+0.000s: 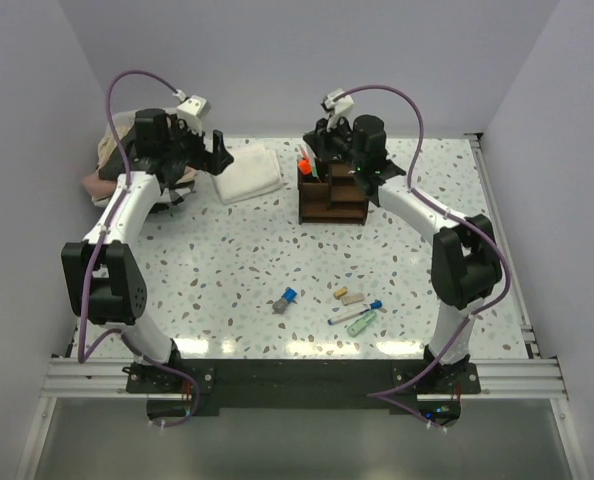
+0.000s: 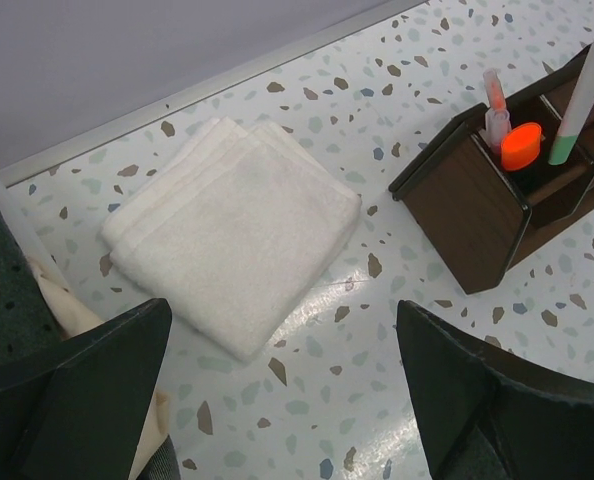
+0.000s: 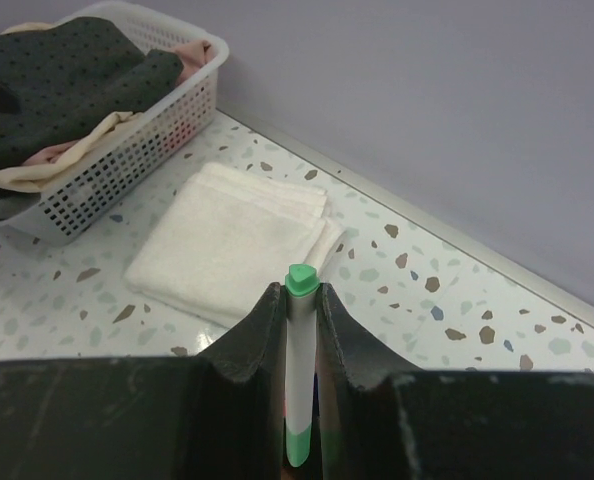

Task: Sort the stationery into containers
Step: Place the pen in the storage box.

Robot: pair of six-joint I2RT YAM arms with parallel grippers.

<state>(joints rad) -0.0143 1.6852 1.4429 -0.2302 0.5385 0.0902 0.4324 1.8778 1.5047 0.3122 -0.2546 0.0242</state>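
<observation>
- The speckled table (image 1: 227,280) is seen with a white basket (image 3: 167,110) of clothes at its far left.
- A folded white towel (image 2: 237,240) is laid between basket and dark wooden organiser (image 2: 467,220).
- The left gripper (image 2: 284,335) is held spread wide, empty, above the table just beside the towel.
- The right gripper (image 3: 299,295) is clamped on an upright white pen (image 3: 299,380), whose lower green end is set at a tall organiser compartment, beside the orange highlighter (image 2: 521,146).
- A blue-capped marker (image 1: 285,300), tan bits (image 1: 349,296), a blue pen (image 1: 355,314) and a green piece (image 1: 363,322) are left loose near the front edge.
</observation>
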